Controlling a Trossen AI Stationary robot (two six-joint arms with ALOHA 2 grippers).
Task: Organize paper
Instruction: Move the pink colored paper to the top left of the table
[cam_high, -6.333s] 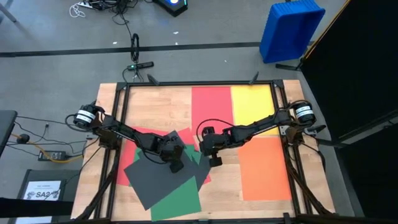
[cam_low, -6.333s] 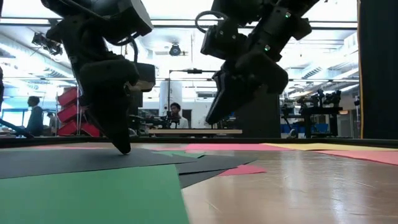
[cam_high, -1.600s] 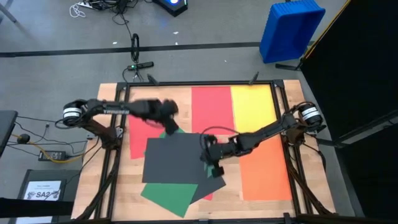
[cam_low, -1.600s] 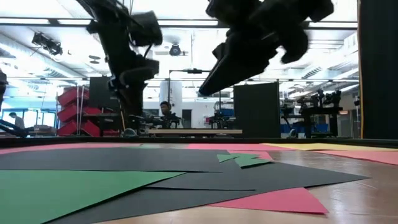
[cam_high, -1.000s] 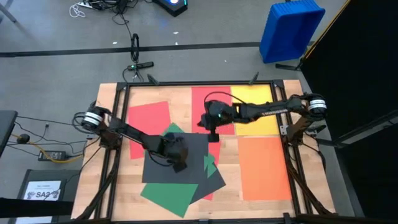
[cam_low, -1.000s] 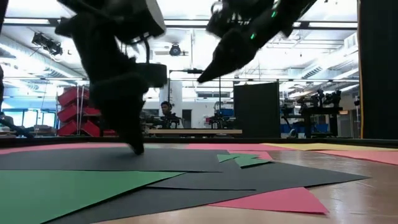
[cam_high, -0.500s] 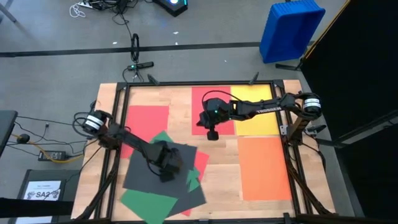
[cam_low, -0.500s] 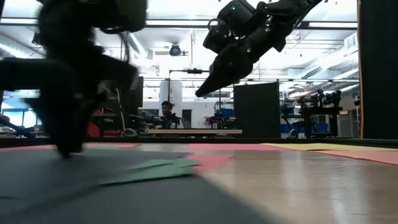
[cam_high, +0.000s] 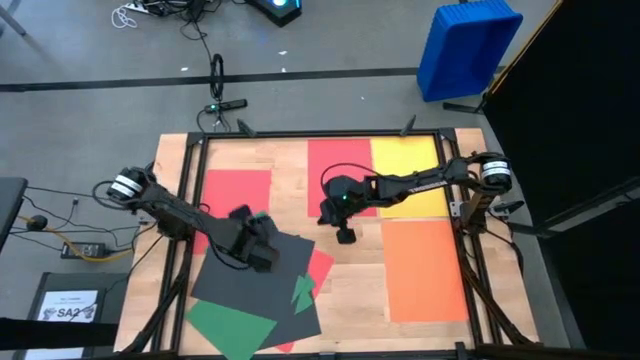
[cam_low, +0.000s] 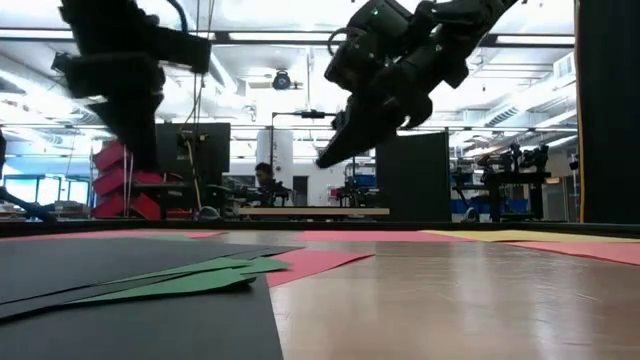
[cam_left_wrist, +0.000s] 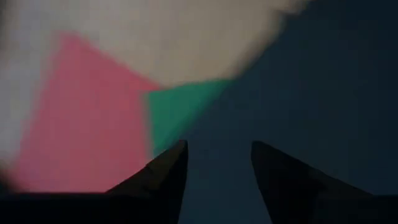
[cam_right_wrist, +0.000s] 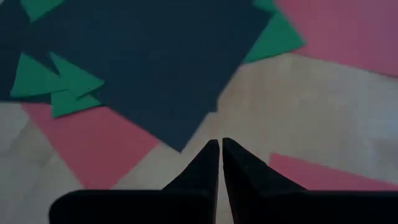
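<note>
The paper (cam_high: 255, 295) lies partly sorted on the table (cam_high: 285, 170). 4 sheets lie flat and apart: 1 red near the far left edge, 1 red and 1 yellow along the far edge, 1 orange by the right edge. A loose heap of dark grey, green and red sheets sits at the near left corner (the dark grey one on top). The left gripper (cam_high: 262, 254) is over the far edge of that heap, fingers (cam_left_wrist: 163, 173) parted above the dark sheet; it seems to grip nothing, though the view is blurred. The right gripper (cam_high: 345, 235) hangs over bare wood mid-table, its fingers (cam_right_wrist: 209, 158) pressed together and empty.
</note>
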